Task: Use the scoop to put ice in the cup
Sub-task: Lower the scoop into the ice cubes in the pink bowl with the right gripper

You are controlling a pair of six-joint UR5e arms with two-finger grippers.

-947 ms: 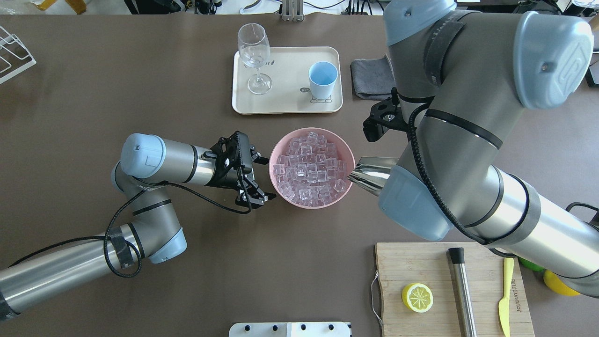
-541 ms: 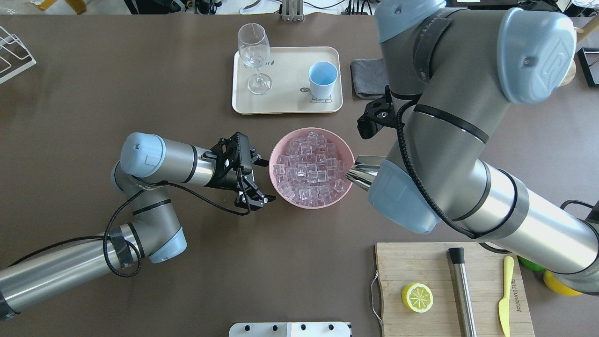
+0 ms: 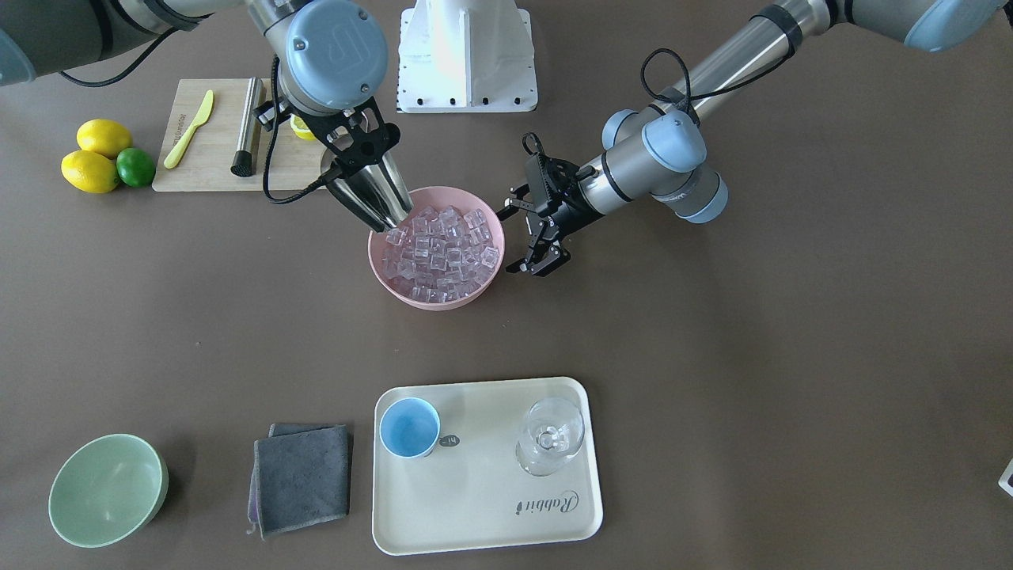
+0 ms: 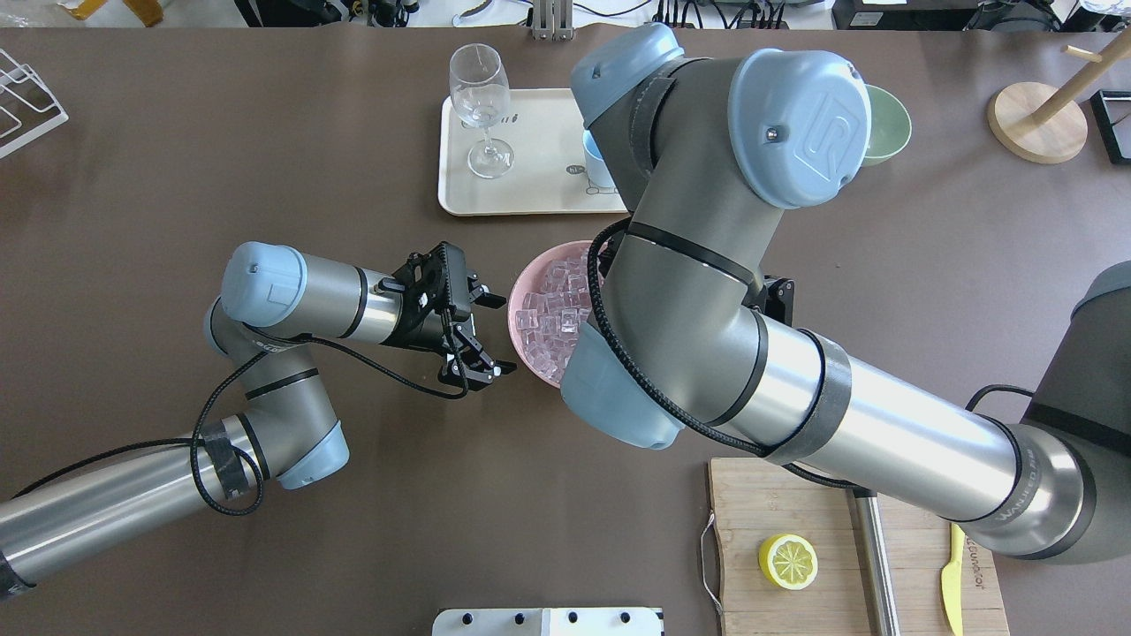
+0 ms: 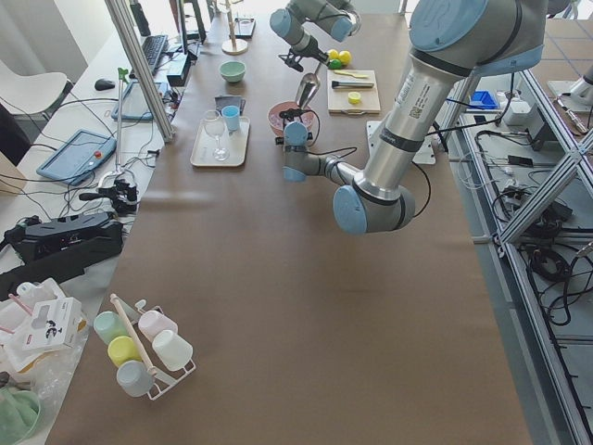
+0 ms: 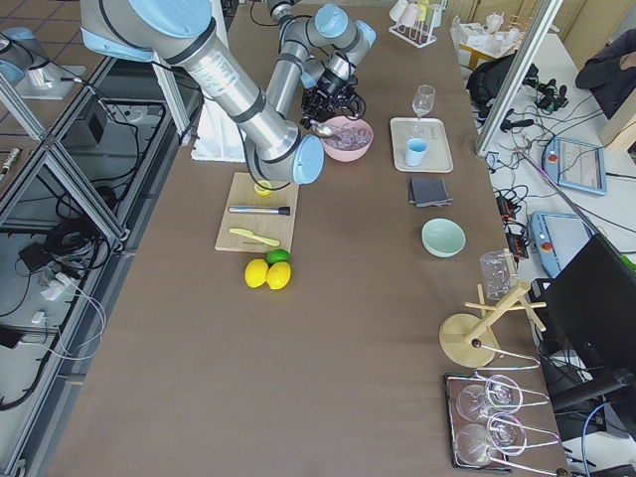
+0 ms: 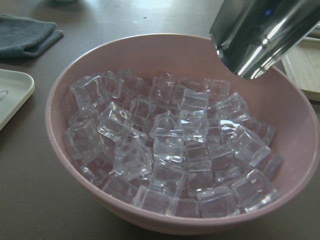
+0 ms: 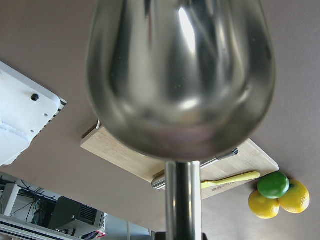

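Bowl (image 3: 431, 303) of ice (image 3: 439, 245) mid-table; right gripper (image 3: 358, 150) pinches scoop (image 3: 372, 198) handle, trough steeply nose-down at bowl's robot-side rim, ice just ahead and below. Left gripper (image 3: 528, 237) spread, empty, beside bowl. Cup (image 3: 409, 427) on tray (image 3: 491, 507) toward the operators' edge, beyond the bowl.

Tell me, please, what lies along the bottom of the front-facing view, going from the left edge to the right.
Pale green bowl → grey cloth → cup → stemmed glass. The cup and the glass both stand on the tray, so I leave the tray out of the order.
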